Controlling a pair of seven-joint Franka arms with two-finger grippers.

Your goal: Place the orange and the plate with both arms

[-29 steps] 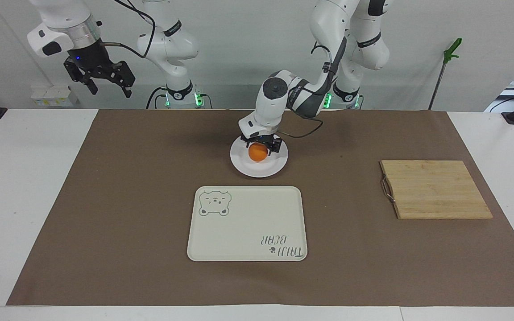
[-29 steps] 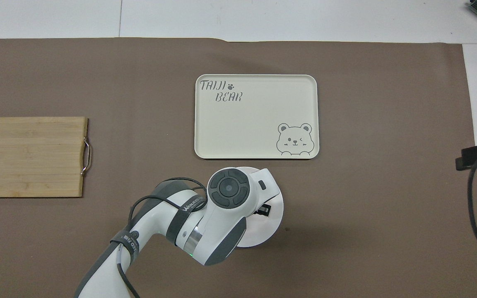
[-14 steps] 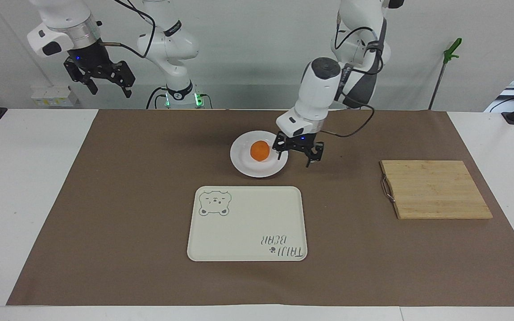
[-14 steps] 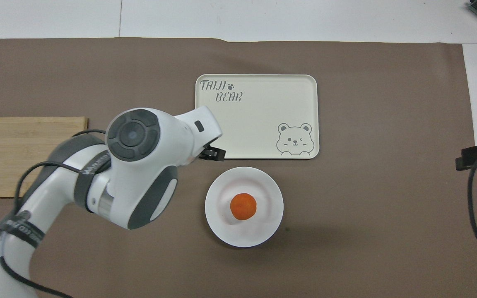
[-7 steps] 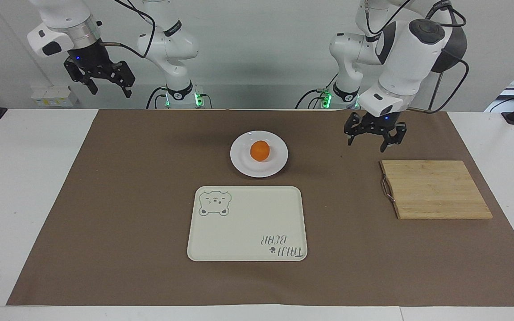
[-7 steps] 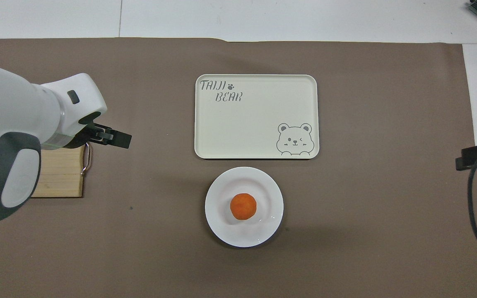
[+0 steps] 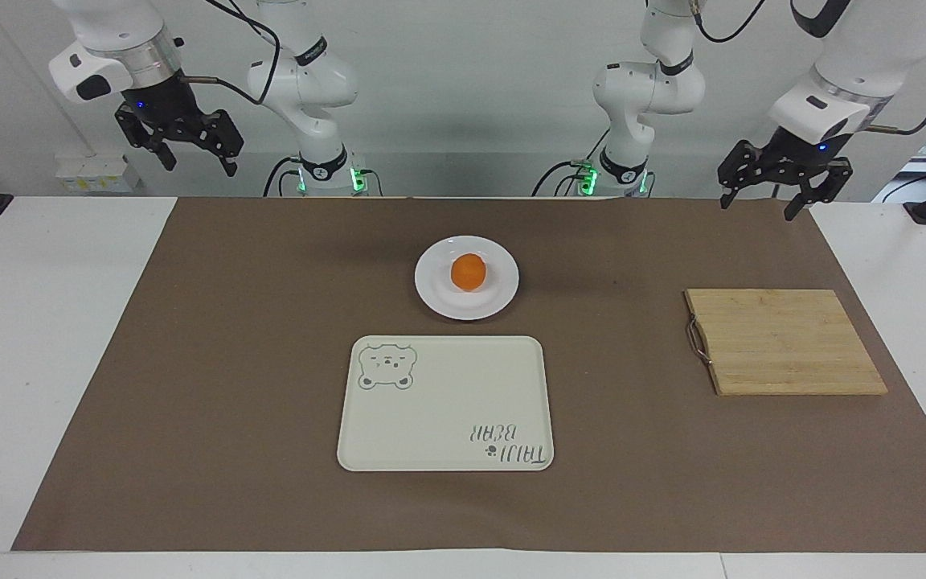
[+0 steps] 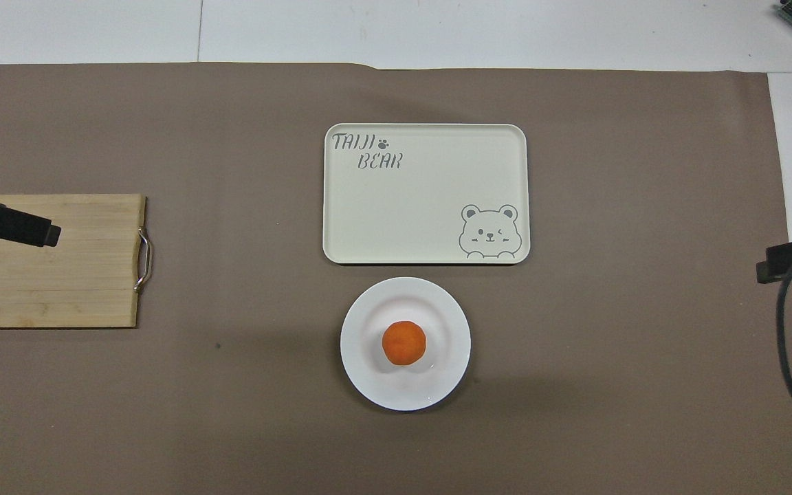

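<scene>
Left end effector point(image 8: 7, 227) mostly cut off at overhead edge

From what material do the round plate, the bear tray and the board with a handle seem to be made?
The plate: likely glazed ceramic or hard plastic, glossy white with small highlights. The bear tray: probably matte plastic or melamine, cream, with a printed drawing and no shine. The board: bamboo or wood, with visible glued strips and grain; its handle looks like metal wire.

Orange point(image 7: 468, 272) showing bright orange; plate point(image 7: 440, 301) glossy white. Tray point(image 7: 439, 418) cream, carrying grey bear drawing and lettering. Board point(image 7: 784, 342) pale striped wood. Mat point(image 7: 230, 362) plain brown.
</scene>
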